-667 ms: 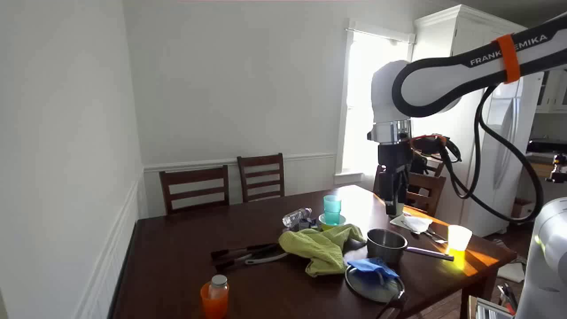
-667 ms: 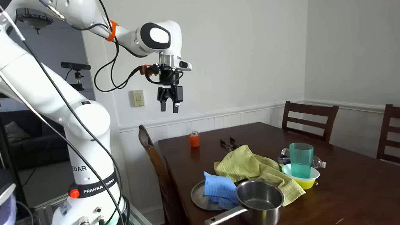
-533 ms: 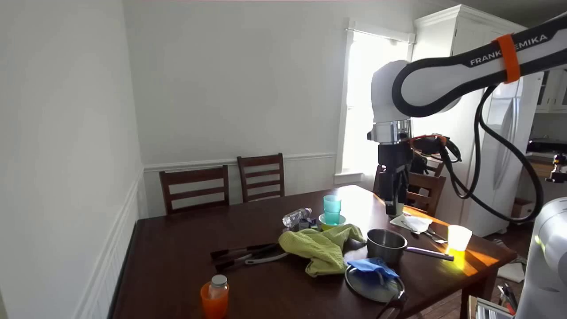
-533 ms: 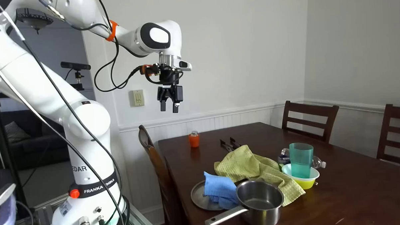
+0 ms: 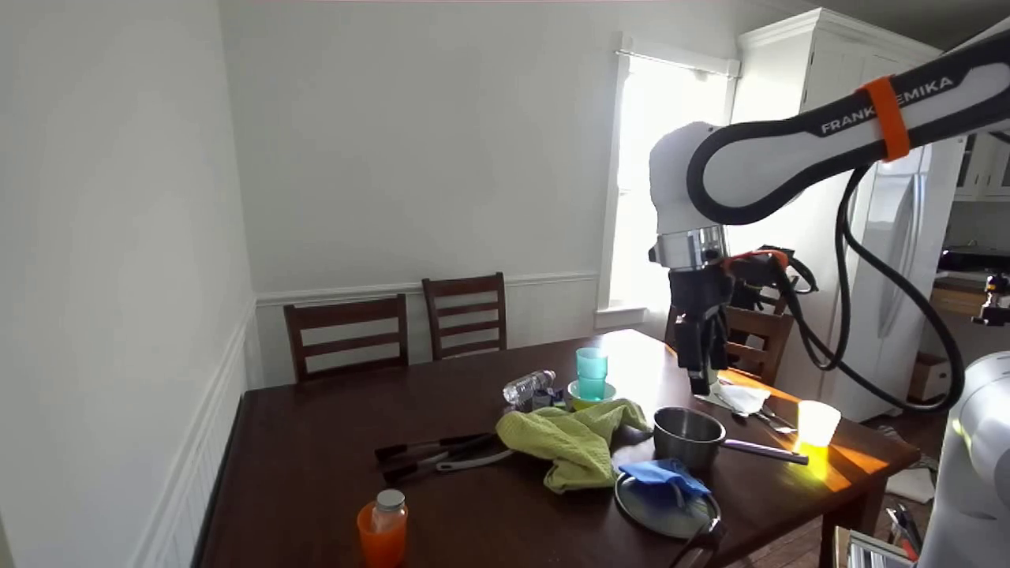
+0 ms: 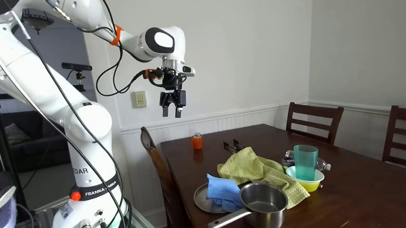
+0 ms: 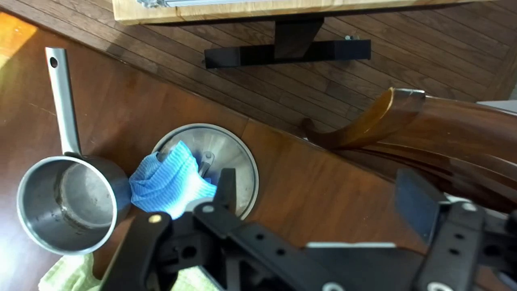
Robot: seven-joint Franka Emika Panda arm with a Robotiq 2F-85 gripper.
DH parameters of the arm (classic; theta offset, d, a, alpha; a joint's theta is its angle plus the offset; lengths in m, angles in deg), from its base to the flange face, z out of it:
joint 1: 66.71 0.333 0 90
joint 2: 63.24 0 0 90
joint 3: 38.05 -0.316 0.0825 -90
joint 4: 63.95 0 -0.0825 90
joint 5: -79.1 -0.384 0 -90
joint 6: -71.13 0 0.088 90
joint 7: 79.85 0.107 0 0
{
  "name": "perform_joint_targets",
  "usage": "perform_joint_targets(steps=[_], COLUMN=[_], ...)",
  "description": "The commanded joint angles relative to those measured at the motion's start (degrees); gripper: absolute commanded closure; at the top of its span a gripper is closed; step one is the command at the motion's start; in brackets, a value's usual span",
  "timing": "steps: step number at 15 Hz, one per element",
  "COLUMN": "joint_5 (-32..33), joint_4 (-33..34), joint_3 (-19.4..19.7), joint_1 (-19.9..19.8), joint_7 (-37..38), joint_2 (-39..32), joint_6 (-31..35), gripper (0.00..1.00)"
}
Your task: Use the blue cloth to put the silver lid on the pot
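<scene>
The silver lid (image 5: pixel 659 517) lies flat on the table with its handle up. It also shows in an exterior view (image 6: pixel 202 202) and the wrist view (image 7: pixel 242 161). The blue cloth (image 5: pixel 661 472) lies crumpled over part of the lid, beside its handle, in both exterior views (image 6: pixel 223 191) and the wrist view (image 7: pixel 169 184). The steel pot (image 6: pixel 266 221) stands upright and uncovered beside the lid; its inside looks empty in the wrist view (image 7: pixel 117 178). My gripper (image 6: pixel 172 112) is open and empty, high above the table. In the wrist view, its fingers (image 7: pixel 319 190) are wide apart, one overlapping the lid.
A green cloth (image 6: pixel 245 166) lies beside the pot and lid. A teal cup (image 6: pixel 306 162) stands in a bowl, with a plastic bottle (image 5: pixel 529 386) near it. Tongs (image 5: pixel 442 454), an orange cup (image 5: pixel 383 536) and a white cup (image 5: pixel 817 422) are on the table. A chair (image 7: pixel 444 129) stands at the edge.
The arm and gripper have moved down a little and tilted slightly. The gripper stays open. The lid, cloth and pot have not moved.
</scene>
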Motion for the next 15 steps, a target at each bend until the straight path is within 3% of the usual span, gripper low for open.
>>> perform_joint_targets(steps=[1, 8, 15], joint_5=[3.7, 15.3, 29.8], joint_4=[0.6, 0.0, -0.6], joint_3=[-2.7, -6.4, -6.0], joint_1=[0.2, 0.0, 0.4], joint_7=[3.1, 13.1, 29.6], joint_2=[-9.0, -23.2, -35.2], joint_6=[2.1, 12.3, 22.9], gripper=[0.0, 0.0, 0.0])
